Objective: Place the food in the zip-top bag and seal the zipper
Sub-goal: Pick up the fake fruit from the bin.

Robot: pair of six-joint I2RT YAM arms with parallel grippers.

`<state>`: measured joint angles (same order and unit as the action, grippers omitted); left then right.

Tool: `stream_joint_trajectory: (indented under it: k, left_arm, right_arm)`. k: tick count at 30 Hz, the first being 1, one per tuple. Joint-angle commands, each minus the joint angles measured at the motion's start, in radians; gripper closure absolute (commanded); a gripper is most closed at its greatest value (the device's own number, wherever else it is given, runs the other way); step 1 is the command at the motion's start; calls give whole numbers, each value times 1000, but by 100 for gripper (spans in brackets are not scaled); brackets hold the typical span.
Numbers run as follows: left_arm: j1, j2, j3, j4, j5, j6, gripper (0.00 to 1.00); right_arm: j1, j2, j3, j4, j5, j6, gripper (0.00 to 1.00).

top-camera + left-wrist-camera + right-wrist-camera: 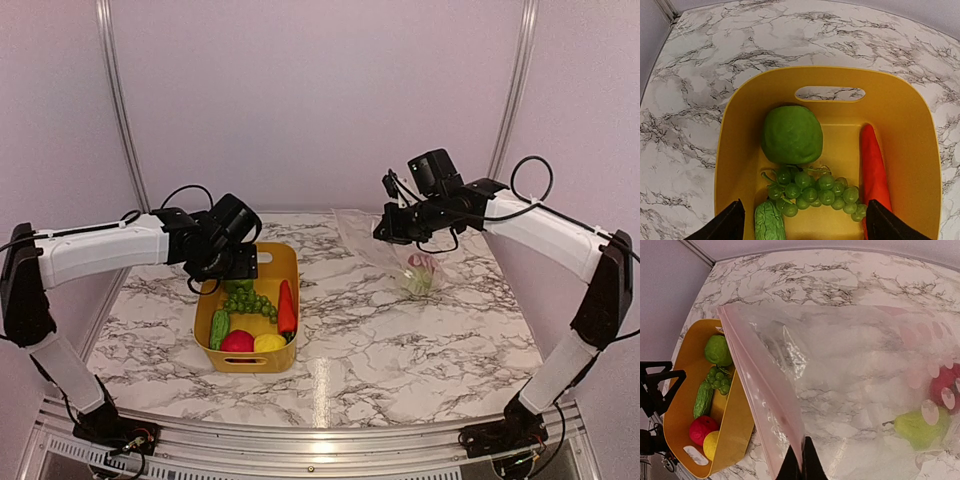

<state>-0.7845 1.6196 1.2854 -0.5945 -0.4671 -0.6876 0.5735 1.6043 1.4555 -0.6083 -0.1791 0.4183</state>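
My right gripper (386, 234) is shut on the pinkish zipper strip (765, 395) of the clear zip-top bag (392, 250) and holds the bag's mouth edge up off the table. The pinch also shows in the right wrist view (802, 462). Inside the bag lie a red fruit (945, 385) and a green fruit (917, 427). My left gripper (802, 225) is open and empty, hovering over the yellow tub's far end (226, 268). Below it lie a green pepper (791, 134), green grapes (815, 192), a cucumber (769, 222) and a long red chili pepper.
The yellow tub (292, 262) stands left of centre on the marble table (400, 350). A red apple (237, 341) and a yellow lemon (270, 343) lie at its near end. The bag hangs to the tub's right, with its bottom resting on the table.
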Motion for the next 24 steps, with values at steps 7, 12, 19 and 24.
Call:
stream_joint_trajectory:
  k: [7,12,19,24]
  left_arm:
    - [69,242,159,-49,-58,-87,17]
    - [88,298,168,-46,-71,-88,18]
    - [96,384,208,-7,-79,-49,16]
    - [111,444,248,-4,-73,-34,14]
  right_arm:
    - [9,-12,37,-5,-11,-14,100]
    - [10,-43,-6,12,-13,4,100]
    - [10,-58,-18,2,-11,1,100]
    - [10,-52,-15,1,-21,5,100]
